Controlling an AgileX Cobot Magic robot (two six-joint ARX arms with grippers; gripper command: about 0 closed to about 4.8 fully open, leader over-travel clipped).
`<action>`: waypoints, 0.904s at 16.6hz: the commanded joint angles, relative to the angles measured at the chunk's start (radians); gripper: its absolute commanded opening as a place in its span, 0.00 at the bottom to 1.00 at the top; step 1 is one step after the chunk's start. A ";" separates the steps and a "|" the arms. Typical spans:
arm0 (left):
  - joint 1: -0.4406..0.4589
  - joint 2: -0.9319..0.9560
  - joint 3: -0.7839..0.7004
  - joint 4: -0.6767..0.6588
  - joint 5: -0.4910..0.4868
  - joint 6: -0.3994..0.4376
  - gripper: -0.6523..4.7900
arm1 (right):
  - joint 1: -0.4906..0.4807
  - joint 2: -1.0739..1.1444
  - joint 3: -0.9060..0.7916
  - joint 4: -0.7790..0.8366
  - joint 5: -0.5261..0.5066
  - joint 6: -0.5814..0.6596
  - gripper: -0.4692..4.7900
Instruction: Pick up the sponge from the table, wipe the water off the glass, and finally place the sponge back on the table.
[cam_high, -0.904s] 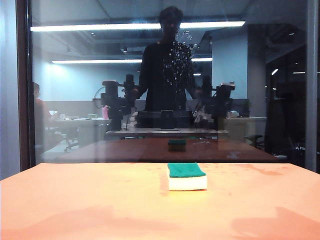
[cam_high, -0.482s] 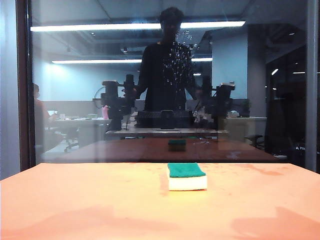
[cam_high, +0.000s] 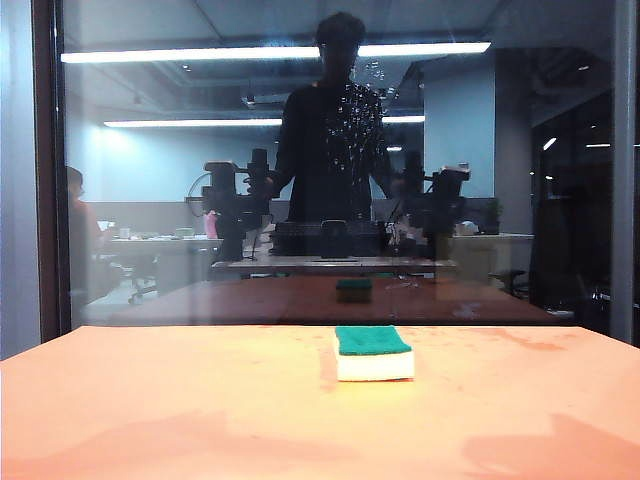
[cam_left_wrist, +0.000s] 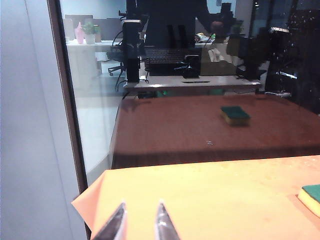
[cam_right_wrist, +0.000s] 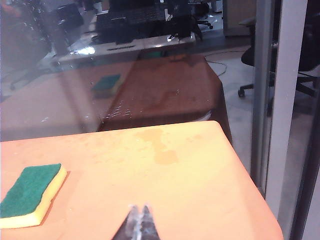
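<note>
Over table (cam_high: 150, 420): left gripper (cam_left_wrist: 140, 222) parted, right gripper (cam_right_wrist: 139, 220) closed, empty.

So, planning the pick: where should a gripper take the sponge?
Probably from above, fingers across the short width of the sponge, closing on the cream foam sides. It lies flat, green side up, on the table, sides clear; neither gripper touches it.

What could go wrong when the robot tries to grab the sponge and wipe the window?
The right claw is shut, so it may just shove the sponge across the table unless it opens first. The water sits high on the glass, above the sponge, so a low wipe might miss the droplets.
</note>
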 joint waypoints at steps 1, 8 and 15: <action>0.000 0.001 0.003 0.006 -0.003 0.000 0.26 | 0.001 0.000 -0.002 0.040 0.000 0.000 0.08; 0.000 0.001 0.003 -0.003 0.206 -0.001 0.26 | 0.001 0.000 0.056 -0.056 -0.066 0.060 0.08; 0.000 0.001 0.003 -0.079 0.359 -0.068 0.26 | 0.008 0.049 0.206 -0.172 -0.118 0.060 0.08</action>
